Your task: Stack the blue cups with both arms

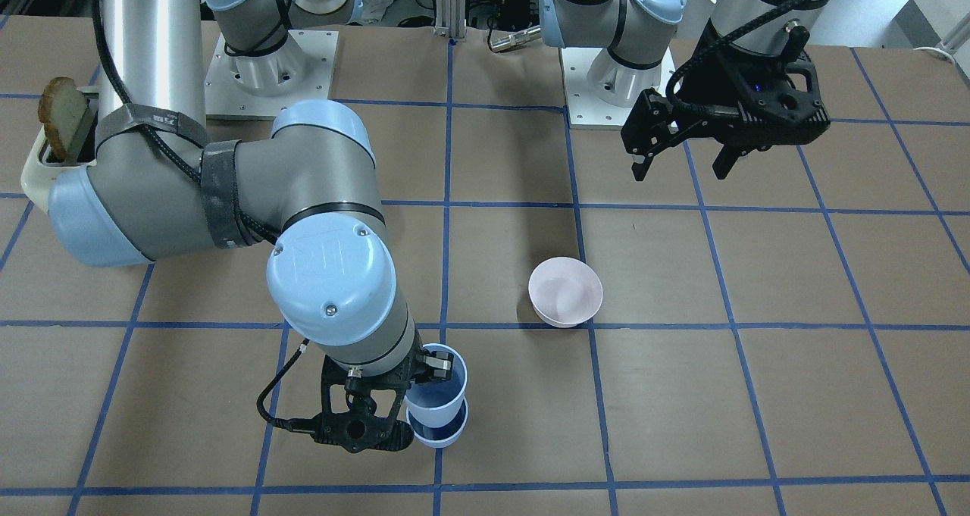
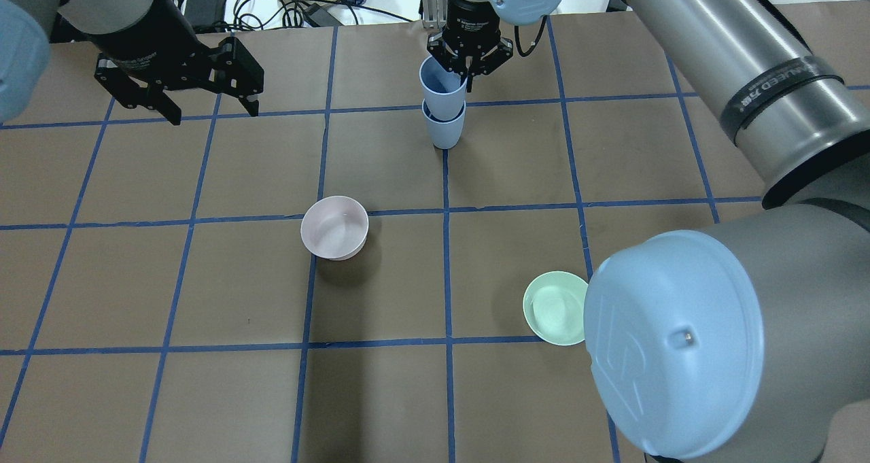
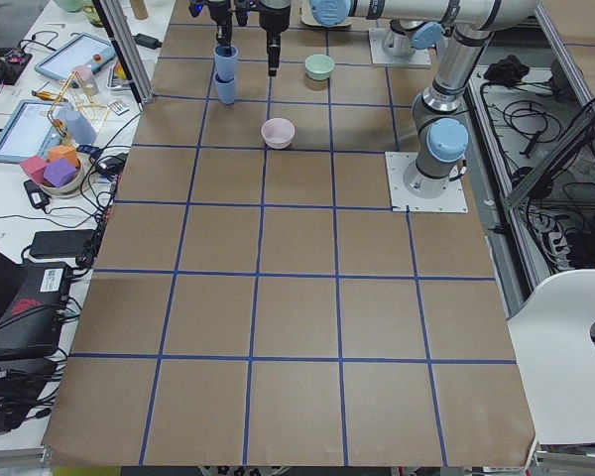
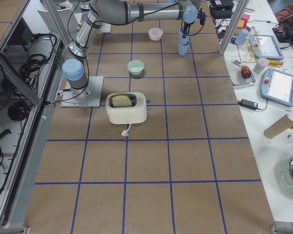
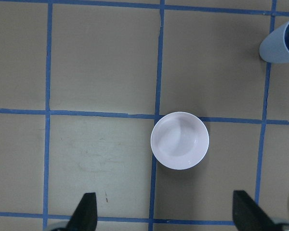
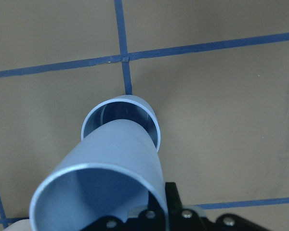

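Observation:
Two pale blue cups stand at the far middle of the table. The upper cup point(image 2: 442, 86) sits tilted with its base inside the lower cup point(image 2: 444, 128), which stands on the table. My right gripper point(image 2: 467, 62) is shut on the upper cup's rim; the wrist view shows the upper cup point(image 6: 111, 183) over the lower cup point(image 6: 120, 108). From the front, the upper cup point(image 1: 439, 391) is in the lower cup point(image 1: 439, 431). My left gripper point(image 2: 214, 113) is open and empty, high above the table, well left of the cups.
A pale pink bowl point(image 2: 334, 227) stands mid-table, below my left gripper point(image 5: 166, 214). A mint-green bowl point(image 2: 554, 306) stands near my right arm's elbow. A white toaster point(image 4: 127, 108) with bread stands near the right arm's base.

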Tool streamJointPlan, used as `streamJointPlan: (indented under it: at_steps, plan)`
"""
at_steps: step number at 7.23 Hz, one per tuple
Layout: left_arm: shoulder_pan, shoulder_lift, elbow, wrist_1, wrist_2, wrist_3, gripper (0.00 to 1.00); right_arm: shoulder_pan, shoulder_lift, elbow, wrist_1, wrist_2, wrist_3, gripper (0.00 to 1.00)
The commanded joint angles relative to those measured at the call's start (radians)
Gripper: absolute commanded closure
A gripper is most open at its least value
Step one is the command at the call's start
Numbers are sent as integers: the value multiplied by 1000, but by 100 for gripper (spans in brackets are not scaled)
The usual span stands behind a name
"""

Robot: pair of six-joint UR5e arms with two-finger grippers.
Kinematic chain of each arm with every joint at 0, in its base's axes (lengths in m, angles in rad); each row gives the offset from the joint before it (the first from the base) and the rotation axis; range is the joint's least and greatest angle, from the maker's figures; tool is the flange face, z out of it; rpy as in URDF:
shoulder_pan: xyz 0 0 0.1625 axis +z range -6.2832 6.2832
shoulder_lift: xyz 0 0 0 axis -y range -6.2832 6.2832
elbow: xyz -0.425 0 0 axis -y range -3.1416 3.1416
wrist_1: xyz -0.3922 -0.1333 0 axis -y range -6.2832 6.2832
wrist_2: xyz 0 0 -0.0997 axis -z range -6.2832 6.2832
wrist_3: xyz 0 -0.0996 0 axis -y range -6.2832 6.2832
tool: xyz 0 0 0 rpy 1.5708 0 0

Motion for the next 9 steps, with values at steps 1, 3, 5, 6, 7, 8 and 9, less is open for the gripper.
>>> streamJointPlan:
  at_steps: [1,3,5,6,7,8,9]
  plan:
    - [0,0,0,0,0,0,0,0,25,-29,-6,0,2,84]
    - [0,0,0,0,0,0,0,0,30,-23,-44,0,2,0]
    - [0,0,0,0,0,0,0,-2,18,-29,-38,-5,0,0]
    - [0,0,0,0,0,0,0,-26,-23,-25,-14,-3,-18,0]
    - [0,0,0,0,0,0,0,-43,-76,-8,29,0,-35,0]
    - [0,0,0,0,0,0,0,-72,-116,4,69,-6,-182,0]
    - [0,0,0,0,0,0,0,-127,-158,33,151,1,-267,0]
